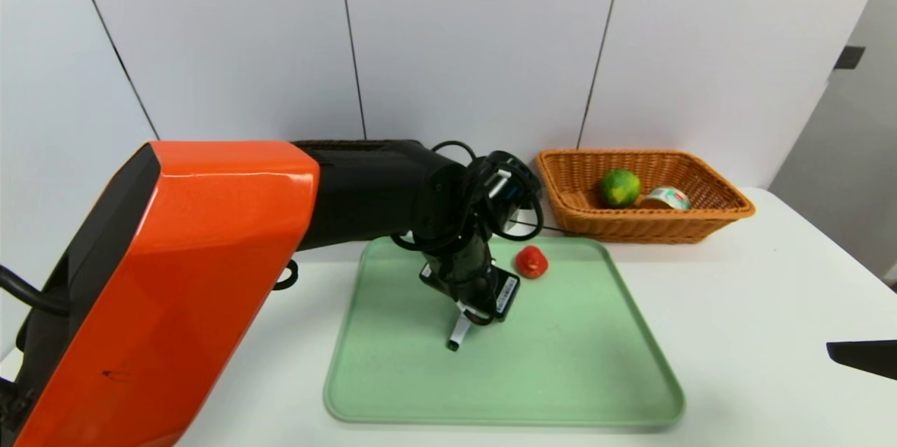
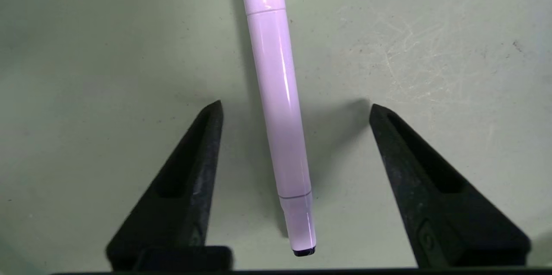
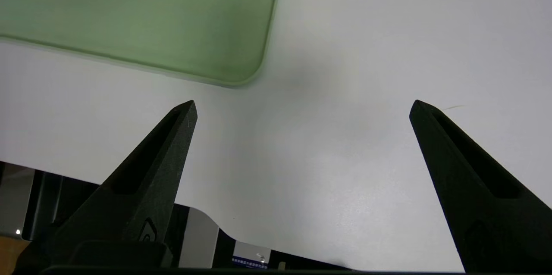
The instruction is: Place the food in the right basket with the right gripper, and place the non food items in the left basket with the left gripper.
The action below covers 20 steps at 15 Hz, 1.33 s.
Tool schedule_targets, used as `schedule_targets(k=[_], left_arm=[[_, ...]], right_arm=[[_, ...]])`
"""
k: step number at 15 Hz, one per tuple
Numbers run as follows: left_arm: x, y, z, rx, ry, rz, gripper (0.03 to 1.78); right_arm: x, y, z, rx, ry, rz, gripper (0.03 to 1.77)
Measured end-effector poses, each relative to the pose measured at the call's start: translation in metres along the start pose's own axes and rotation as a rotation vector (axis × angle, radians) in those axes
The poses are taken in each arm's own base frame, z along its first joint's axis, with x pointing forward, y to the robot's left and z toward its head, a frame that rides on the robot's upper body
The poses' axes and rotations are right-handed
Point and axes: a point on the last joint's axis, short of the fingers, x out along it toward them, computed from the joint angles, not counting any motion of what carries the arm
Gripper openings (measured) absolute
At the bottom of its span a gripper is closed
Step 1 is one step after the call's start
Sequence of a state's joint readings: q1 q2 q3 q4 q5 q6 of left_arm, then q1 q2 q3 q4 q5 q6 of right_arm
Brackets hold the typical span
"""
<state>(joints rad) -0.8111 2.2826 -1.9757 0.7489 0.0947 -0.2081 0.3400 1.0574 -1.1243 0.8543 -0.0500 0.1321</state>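
The landmark is the green tray. Nearest, to the right of the tray, is the right gripper, its fingers spread apart with nothing between them; the head view shows only one dark tip of it, while the right wrist view shows both fingers above the white table. Over the tray is the left gripper. In the head view it covers most of the marker, but the left wrist view shows the marker lying between its two parted fingers, touched by neither. Farther, on the back part of the tray, sits the red object. Behind the tray, toward its right, stands the orange basket, with the green fruit and the can inside; neither wrist view shows them.
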Motion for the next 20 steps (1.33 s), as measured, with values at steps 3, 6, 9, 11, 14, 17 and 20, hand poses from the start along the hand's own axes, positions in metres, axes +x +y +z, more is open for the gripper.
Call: schedule_targets(k=[3, 6, 9, 11, 14, 17, 20], left_arm=[[0.001, 0.0, 0.0, 0.0, 0.003, -0.002, 0.81], [0.001, -0.001, -0.001, 0.001, 0.004, -0.003, 0.16], [0.001, -0.001, -0.001, 0.002, 0.006, -0.004, 0.16], [-0.001, -0.001, 0.0, 0.003, 0.003, -0.004, 0.16], [-0.015, 0.0, 0.001, 0.004, -0.015, -0.01, 0.16], [-0.048, 0.004, -0.002, 0.002, -0.024, -0.013, 0.16], [-0.099, 0.009, 0.001, -0.036, -0.147, -0.036, 0.16]], right_arm=[[-0.002, 0.0, -0.001, -0.012, -0.006, 0.001, 1.7], [-0.003, 0.0, -0.001, -0.018, -0.01, 0.003, 1.7], [-0.004, 0.0, -0.002, -0.019, -0.016, 0.005, 1.7], [-0.005, -0.001, -0.003, -0.018, -0.019, 0.005, 1.7], [-0.006, -0.001, -0.004, -0.015, -0.023, 0.005, 1.7], [-0.006, -0.001, -0.006, -0.01, -0.02, 0.003, 1.7], [-0.004, -0.002, -0.007, 0.004, -0.021, -0.004, 1.7]])
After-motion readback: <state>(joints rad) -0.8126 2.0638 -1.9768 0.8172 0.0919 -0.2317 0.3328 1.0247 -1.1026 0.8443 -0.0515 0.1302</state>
